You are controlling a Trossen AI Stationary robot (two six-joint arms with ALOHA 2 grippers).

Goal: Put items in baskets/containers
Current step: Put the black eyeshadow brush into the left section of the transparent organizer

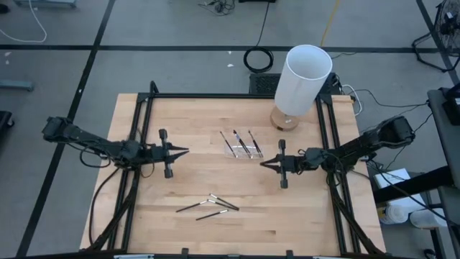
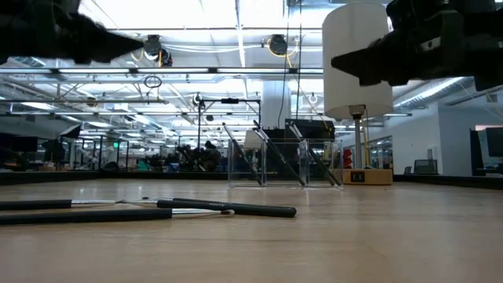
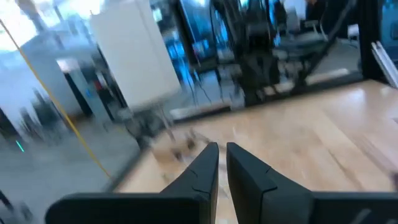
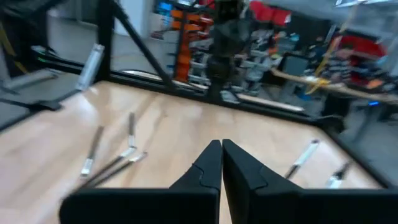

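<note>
You're between picks: right gripper (image 1: 263, 164) shut and empty beside the tray (image 1: 242, 147), left gripper (image 1: 184, 152) nearly closed, empty; next, fetch the sticks (image 1: 210, 205) near the table's front edge

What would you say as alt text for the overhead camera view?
Three dark sticks lie in a clear tray mid-table, four more sticks loose nearer the front edge. The left gripper and right gripper flank the tray, empty; a white cylinder stands behind.
</note>
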